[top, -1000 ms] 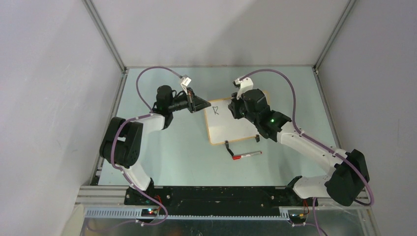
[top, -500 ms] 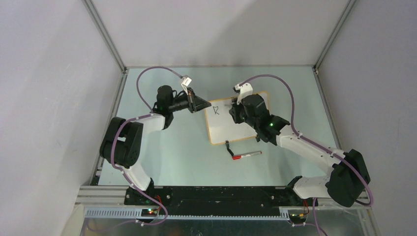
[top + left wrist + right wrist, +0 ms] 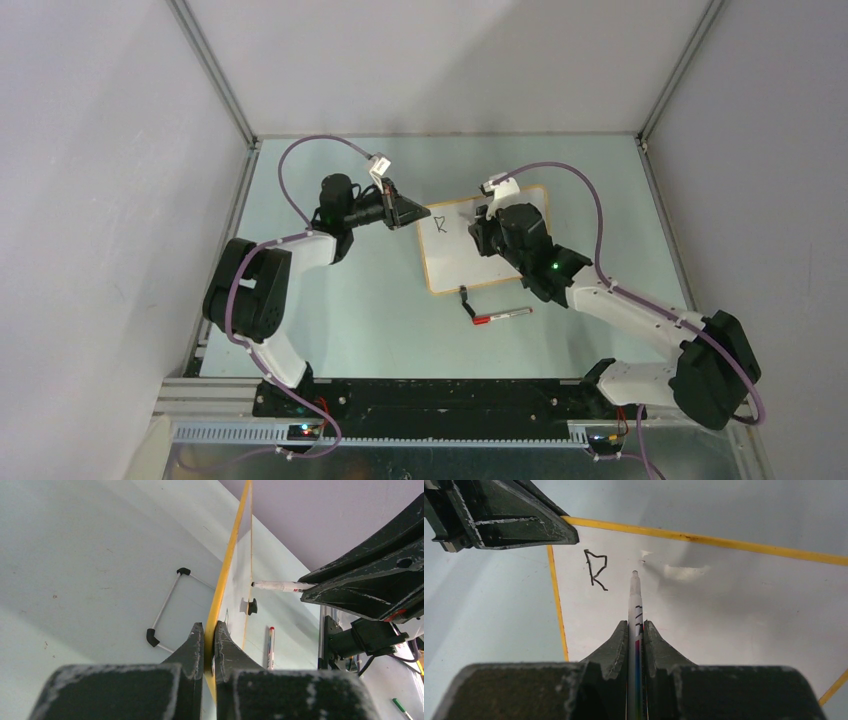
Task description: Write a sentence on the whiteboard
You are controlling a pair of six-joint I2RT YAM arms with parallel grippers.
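The whiteboard (image 3: 460, 262), white with a thin orange frame, lies mid-table. My left gripper (image 3: 418, 215) is shut on the frame (image 3: 227, 565) at the far left corner, one finger on each side (image 3: 210, 630). My right gripper (image 3: 479, 224) is over the board's upper part, shut on a white marker (image 3: 636, 610). The marker points at the board (image 3: 724, 610), right of the writing. I cannot tell whether its tip touches. Of the sentence, a single black "R" (image 3: 595, 569) shows near the top left corner.
A red-capped marker (image 3: 503, 315) lies on the table just in front of the board, beside a black clip foot (image 3: 463, 293). A white wire stand with black elbows (image 3: 167, 605) shows beside the board's edge. Grey walls enclose the table on three sides.
My right wrist has shifted slightly toward the near side with the marker. The "R" is unchanged and my left gripper has kept its hold on the board.
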